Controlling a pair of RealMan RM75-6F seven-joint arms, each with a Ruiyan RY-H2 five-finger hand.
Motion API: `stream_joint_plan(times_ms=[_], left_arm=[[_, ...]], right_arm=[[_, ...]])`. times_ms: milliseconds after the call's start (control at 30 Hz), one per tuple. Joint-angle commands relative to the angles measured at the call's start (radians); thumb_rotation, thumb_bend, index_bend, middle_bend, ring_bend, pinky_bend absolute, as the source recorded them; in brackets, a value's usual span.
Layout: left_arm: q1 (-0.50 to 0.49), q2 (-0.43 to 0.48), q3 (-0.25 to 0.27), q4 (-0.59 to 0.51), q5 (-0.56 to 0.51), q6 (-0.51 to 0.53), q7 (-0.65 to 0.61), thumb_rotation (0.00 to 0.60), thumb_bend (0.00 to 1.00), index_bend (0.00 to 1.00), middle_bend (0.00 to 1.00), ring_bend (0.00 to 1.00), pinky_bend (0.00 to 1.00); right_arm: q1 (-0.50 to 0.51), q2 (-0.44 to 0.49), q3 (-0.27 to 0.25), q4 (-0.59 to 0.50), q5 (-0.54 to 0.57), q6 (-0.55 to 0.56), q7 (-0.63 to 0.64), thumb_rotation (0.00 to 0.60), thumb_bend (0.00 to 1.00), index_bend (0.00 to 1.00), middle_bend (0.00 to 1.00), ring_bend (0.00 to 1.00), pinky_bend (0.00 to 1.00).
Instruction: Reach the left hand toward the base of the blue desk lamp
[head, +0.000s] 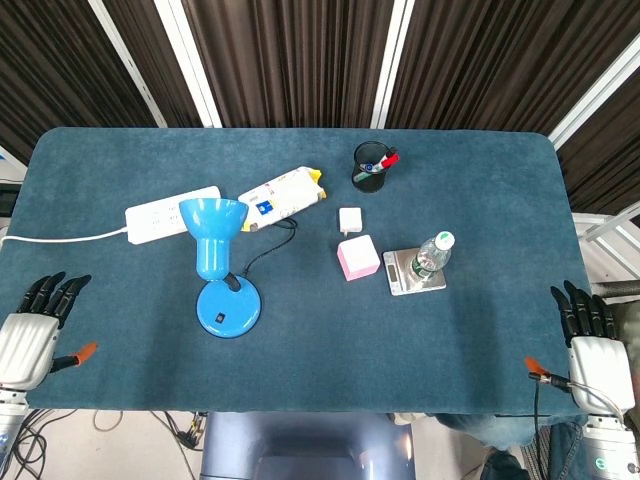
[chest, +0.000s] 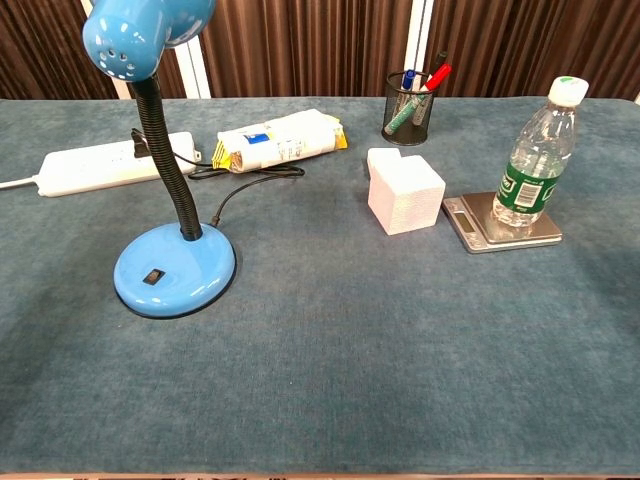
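bottle (chest: 535, 150) on scale (chest: 500, 222), lamp (chest: 172, 268) left

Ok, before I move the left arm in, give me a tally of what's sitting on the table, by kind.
Blue desk lamp: 1
White power strip: 1
Snack packet: 1
Mesh pen holder with pens: 1
Small white adapter: 1
Pink-and-white cube: 1
Digital scale: 1
Water bottle: 1, standing on the scale
Total: 8

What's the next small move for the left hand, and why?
Probably carry the left hand right across the table toward the lamp base. It sits open at the left table edge, well short of the base, with bare cloth between them.
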Motion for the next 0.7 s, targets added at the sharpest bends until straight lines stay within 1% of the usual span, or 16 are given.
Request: stream_joint_plan(times_ms=[33, 133, 200, 233, 333, 367, 400, 433, 500, 600, 633, 700], left_arm=[[-0.002, 0.000, 0.000, -0.001, 0.001, -0.007, -0.002, 0.600, 0.14, 0.08, 0.14, 0.05, 0.11], [-0.004, -0.001, 0.000, 0.000, 0.003, -0.015, -0.002, 0.600, 0.15, 0.08, 0.14, 0.05, 0.11], [-0.004, -0.001, 0.000, 0.000, 0.002, -0.017, 0.000, 0.600, 0.15, 0.08, 0.16, 0.08, 0.14], [-0.005, -0.002, -0.001, 0.000, 0.003, -0.018, 0.002, 0.600, 0.15, 0.08, 0.18, 0.12, 0.19], [-0.006, -0.013, -0.008, 0.009, 0.020, -0.005, 0.009, 0.600, 0.27, 0.06, 0.31, 0.29, 0.42], [-0.006, -0.021, -0.010, 0.013, 0.028, 0.002, 0.008, 0.600, 0.30, 0.05, 0.34, 0.32, 0.47], [-0.007, -0.029, -0.011, 0.016, 0.034, 0.006, 0.008, 0.600, 0.34, 0.05, 0.39, 0.38, 0.55], [-0.009, -0.037, -0.006, 0.018, 0.044, 0.001, 0.006, 0.600, 0.36, 0.05, 0.43, 0.42, 0.61], [-0.017, -0.043, 0.010, 0.019, 0.060, -0.026, 0.001, 0.600, 0.39, 0.05, 0.49, 0.48, 0.67], [-0.037, -0.054, 0.024, 0.027, 0.079, -0.068, 0.005, 0.600, 0.48, 0.05, 0.61, 0.62, 0.78], [-0.047, -0.066, 0.024, 0.036, 0.078, -0.089, 0.018, 0.600, 0.53, 0.05, 0.66, 0.69, 0.84], [-0.060, -0.080, 0.026, 0.045, 0.072, -0.123, 0.030, 0.600, 0.57, 0.05, 0.71, 0.74, 0.90]], right_arm=[[0.001, -0.001, 0.000, 0.000, 0.003, -0.003, 0.000, 0.600, 0.11, 0.00, 0.02, 0.04, 0.00], [0.001, -0.002, 0.001, 0.000, 0.004, -0.002, -0.002, 0.600, 0.11, 0.00, 0.02, 0.04, 0.00], [0.001, -0.002, 0.001, 0.000, 0.004, -0.002, -0.002, 0.600, 0.11, 0.00, 0.02, 0.04, 0.00], [0.001, -0.002, 0.001, 0.000, 0.004, -0.003, -0.003, 0.600, 0.11, 0.00, 0.02, 0.04, 0.00], [0.002, -0.003, 0.000, -0.001, 0.005, -0.005, -0.006, 0.600, 0.11, 0.00, 0.02, 0.04, 0.00], [0.002, -0.004, 0.000, -0.001, 0.005, -0.006, -0.007, 0.600, 0.11, 0.00, 0.02, 0.04, 0.00], [0.002, -0.005, -0.001, -0.002, 0.005, -0.007, -0.008, 0.600, 0.11, 0.00, 0.02, 0.04, 0.00], [0.003, -0.005, -0.001, -0.002, 0.006, -0.009, -0.009, 0.600, 0.11, 0.00, 0.02, 0.04, 0.00], [0.004, -0.007, -0.001, -0.002, 0.008, -0.011, -0.011, 0.600, 0.11, 0.00, 0.02, 0.04, 0.00], [0.003, -0.007, 0.000, -0.002, 0.010, -0.010, -0.014, 0.600, 0.11, 0.00, 0.02, 0.04, 0.00], [0.003, -0.007, 0.001, -0.004, 0.012, -0.010, -0.012, 0.600, 0.11, 0.00, 0.02, 0.04, 0.00], [0.002, -0.006, 0.001, -0.006, 0.013, -0.010, -0.011, 0.600, 0.11, 0.00, 0.02, 0.04, 0.00]])
